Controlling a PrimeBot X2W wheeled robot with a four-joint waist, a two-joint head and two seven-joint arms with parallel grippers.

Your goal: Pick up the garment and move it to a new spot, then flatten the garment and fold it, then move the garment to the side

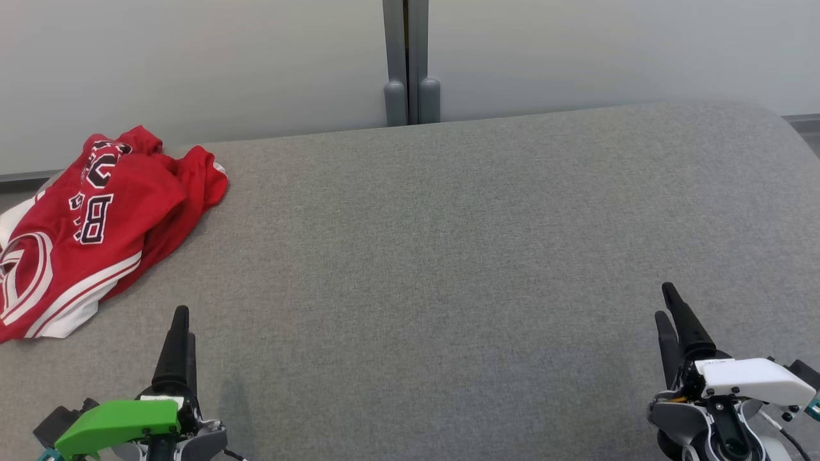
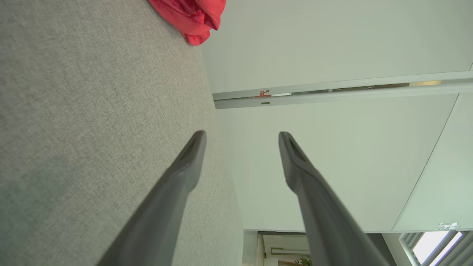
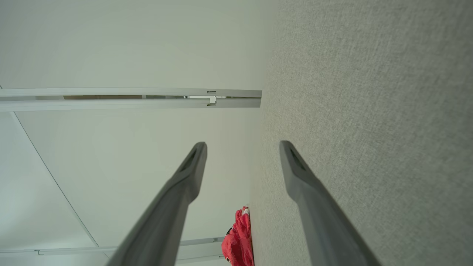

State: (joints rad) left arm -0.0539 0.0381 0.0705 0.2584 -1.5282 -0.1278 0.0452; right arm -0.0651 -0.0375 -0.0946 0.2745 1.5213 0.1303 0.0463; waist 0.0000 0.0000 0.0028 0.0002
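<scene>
The garment (image 1: 96, 224) is a red jersey with white trim and dark lettering, lying crumpled at the far left of the grey fabric surface (image 1: 448, 256), partly hanging over its left edge. My left gripper (image 1: 182, 323) stands open at the lower left, just below and right of the jersey, holding nothing. At the lower right my right gripper (image 1: 666, 304) is open and empty too, far from the jersey. In the left wrist view the left gripper (image 2: 242, 136) has spread fingers and a red corner of the garment (image 2: 192, 18) at the top. The right wrist view shows the right gripper (image 3: 242, 146) open and the garment (image 3: 240, 244) small and distant.
A pale wall (image 1: 192, 64) runs behind the surface, with a grey vertical post (image 1: 407, 57) at its middle. The surface's far edge curves down at the right (image 1: 769, 115).
</scene>
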